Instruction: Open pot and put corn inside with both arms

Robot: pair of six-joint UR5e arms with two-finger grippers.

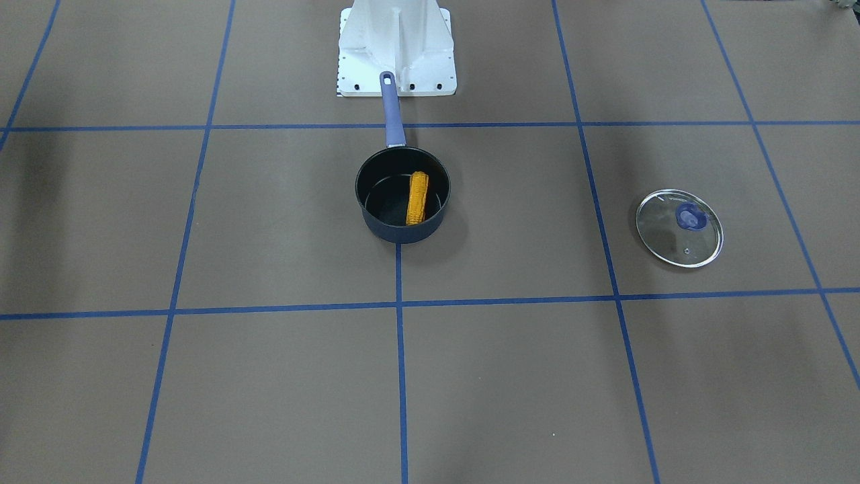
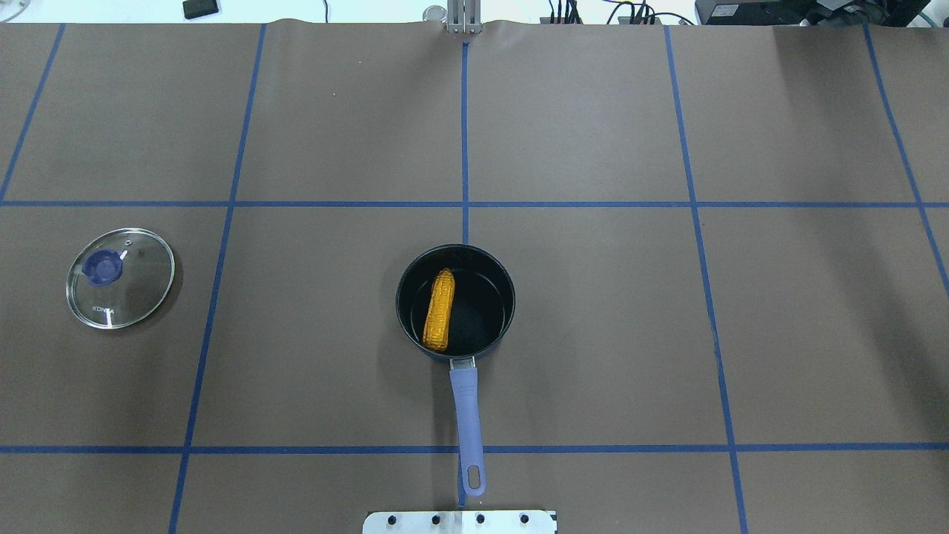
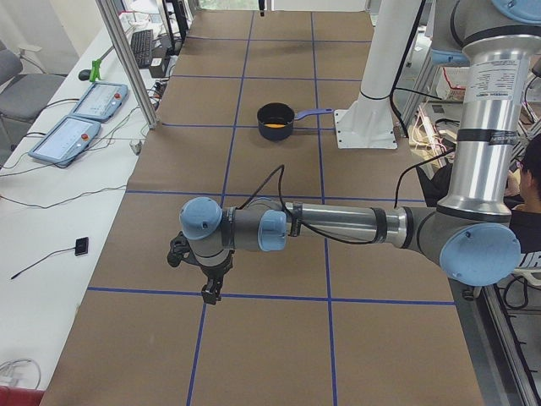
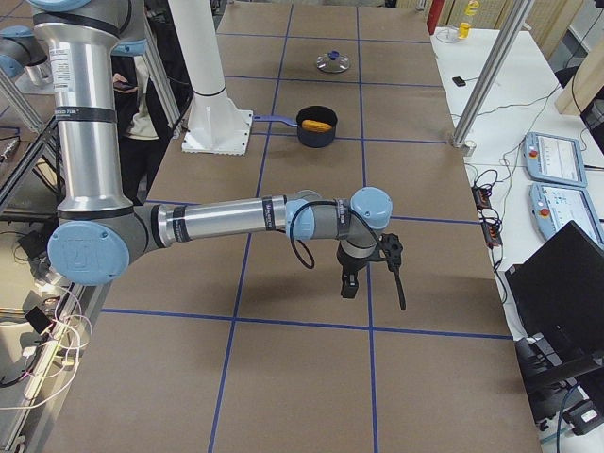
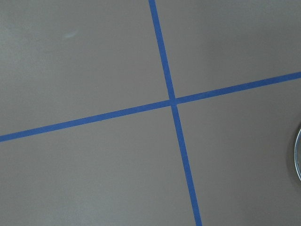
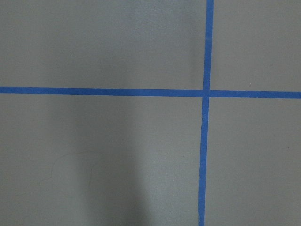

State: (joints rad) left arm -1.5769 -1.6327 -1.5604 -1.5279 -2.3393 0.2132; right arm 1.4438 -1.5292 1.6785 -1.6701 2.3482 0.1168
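The dark blue pot (image 2: 485, 308) stands open at the table's middle, its purple-blue handle (image 2: 467, 415) pointing toward the robot base. The orange-yellow corn (image 2: 439, 320) lies inside it, also in the front view (image 1: 417, 197). The pot also shows in the front view (image 1: 403, 232). Both arms are off to the table's ends, far from the pot. My left gripper (image 3: 207, 283) shows only in the left side view, my right gripper (image 4: 347, 283) in the right side view and at the top edge of the left side view. Both hang above bare table. They are open.
The clear glass lid (image 2: 121, 277) with a blue knob lies flat on the robot's left side, also in the front view (image 1: 679, 228). Its rim (image 5: 298, 150) edges the left wrist view. The white robot base (image 1: 396, 47) stands behind the pot handle. Blue tape lines grid the brown table.
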